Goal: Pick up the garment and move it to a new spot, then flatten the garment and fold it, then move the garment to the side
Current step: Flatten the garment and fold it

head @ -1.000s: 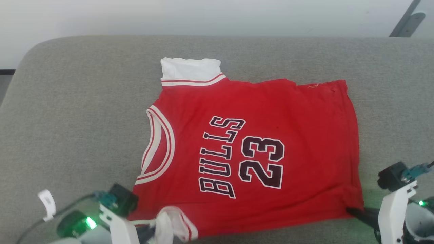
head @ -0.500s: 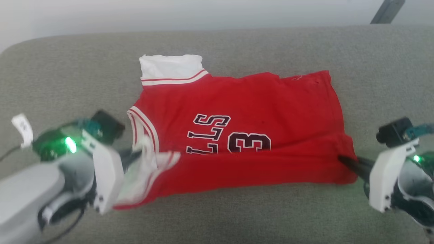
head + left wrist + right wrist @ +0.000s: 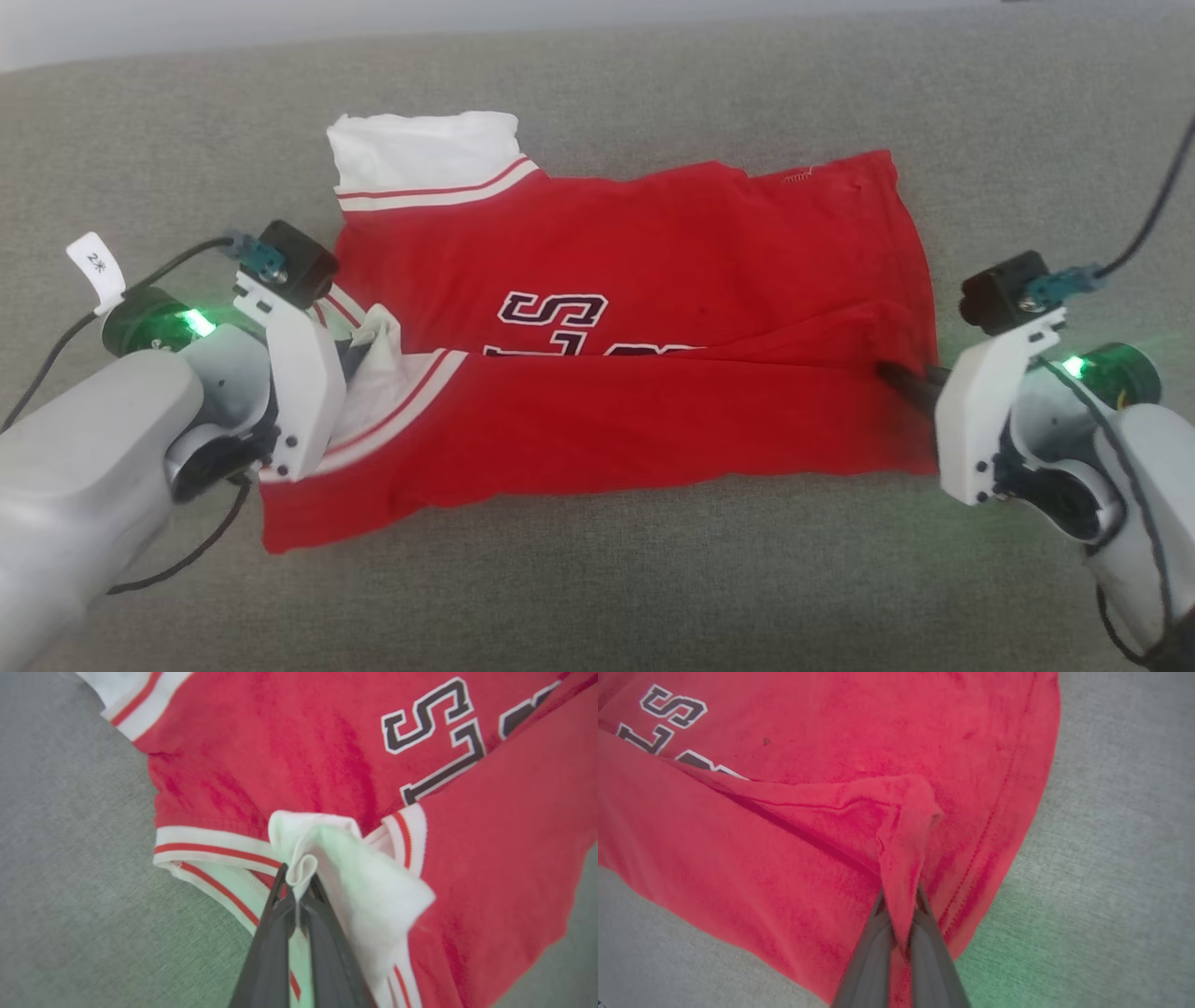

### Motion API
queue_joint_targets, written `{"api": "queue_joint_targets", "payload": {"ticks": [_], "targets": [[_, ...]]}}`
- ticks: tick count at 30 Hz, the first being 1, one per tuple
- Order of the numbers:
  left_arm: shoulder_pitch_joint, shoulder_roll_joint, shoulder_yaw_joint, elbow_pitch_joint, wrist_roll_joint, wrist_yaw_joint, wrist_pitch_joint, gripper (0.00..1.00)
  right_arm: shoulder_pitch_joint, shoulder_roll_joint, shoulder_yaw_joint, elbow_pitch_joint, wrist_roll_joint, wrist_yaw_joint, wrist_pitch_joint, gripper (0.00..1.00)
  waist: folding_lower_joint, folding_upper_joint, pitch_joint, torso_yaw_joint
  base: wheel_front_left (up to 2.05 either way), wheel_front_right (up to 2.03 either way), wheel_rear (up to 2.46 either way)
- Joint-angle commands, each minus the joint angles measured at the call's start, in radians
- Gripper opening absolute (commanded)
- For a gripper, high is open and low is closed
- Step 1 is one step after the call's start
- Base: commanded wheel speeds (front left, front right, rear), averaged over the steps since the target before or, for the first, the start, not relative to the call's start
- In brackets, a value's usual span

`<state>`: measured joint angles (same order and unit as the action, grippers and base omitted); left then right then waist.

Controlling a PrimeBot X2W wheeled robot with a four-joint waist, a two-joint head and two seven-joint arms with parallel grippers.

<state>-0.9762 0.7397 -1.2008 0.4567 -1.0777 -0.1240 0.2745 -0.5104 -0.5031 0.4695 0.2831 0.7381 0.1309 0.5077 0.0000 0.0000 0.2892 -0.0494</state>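
Since a second ago both arms have carried the garment's (image 3: 653,271) near edge up and over its body. The fold line now covers the number and most of the lettering, leaving just the "S" and a sliver of the next letters (image 3: 551,313) showing beyond it. The head camera has also tilted, so part of that shift is the view and not the cloth. The left fingers (image 3: 290,901) are fully closed, pinching a bunched bit of the white sleeve (image 3: 355,868) right at their tips. The right fingers (image 3: 883,912) are also clamped tight, with a peak of the red hem corner (image 3: 908,812) pulled up between them. The garment lies on the grey cushion (image 3: 597,579), stretched between the two pairs of fingers. Its unfolded half lies ahead of the tips and the doubled layer hangs behind them. Looks like the fold step, this fold nearly done. The next move probably needs both held corners laid down about where they are and let go together. Watch the slack red flap (image 3: 308,523) trailing behind the left fingers, it may crease.
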Motion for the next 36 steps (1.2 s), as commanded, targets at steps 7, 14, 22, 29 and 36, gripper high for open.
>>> {"api": "queue_joint_targets", "payload": {"ticks": [7,14,22,29,36], "targets": [[-0.029,-0.059,-0.032,0.134,-0.113,-0.006,0.044,0.2,-0.07,0.024,0.064,0.088,0.023,0.0,-0.02,0.0,0.0,0.0,0.014,-0.005,0.0,0.0,0.0],[-0.066,-0.074,-0.027,0.215,-0.194,-0.006,0.128,1.0,-0.09,0.012,0.072,0.106,0.044,0.0,-0.033,1.0,0.0,0.0,-0.013,0.009,0.0,0.0,0.0],[-0.098,-0.087,-0.022,0.247,-0.229,0.014,0.215,1.0,-0.059,-0.012,0.031,0.059,0.033,0.0,-0.097,1.0,0.0,0.0,-0.073,0.038,0.0,0.0,0.0],[-0.073,-0.057,-0.019,0.165,-0.26,0.106,0.286,1.0,0.008,0.002,-0.075,-0.005,-0.024,0.0,-0.203,1.0,0.0,0.0,-0.131,0.057,0.0,0.0,0.0],[-0.005,0.007,-0.02,-0.027,-0.302,0.238,0.346,1.0,0.11,0.061,-0.245,-0.066,-0.138,0.0,-0.316,1.0,0.0,0.0,-0.176,0.068,0.0,0.0,0.0]]}}
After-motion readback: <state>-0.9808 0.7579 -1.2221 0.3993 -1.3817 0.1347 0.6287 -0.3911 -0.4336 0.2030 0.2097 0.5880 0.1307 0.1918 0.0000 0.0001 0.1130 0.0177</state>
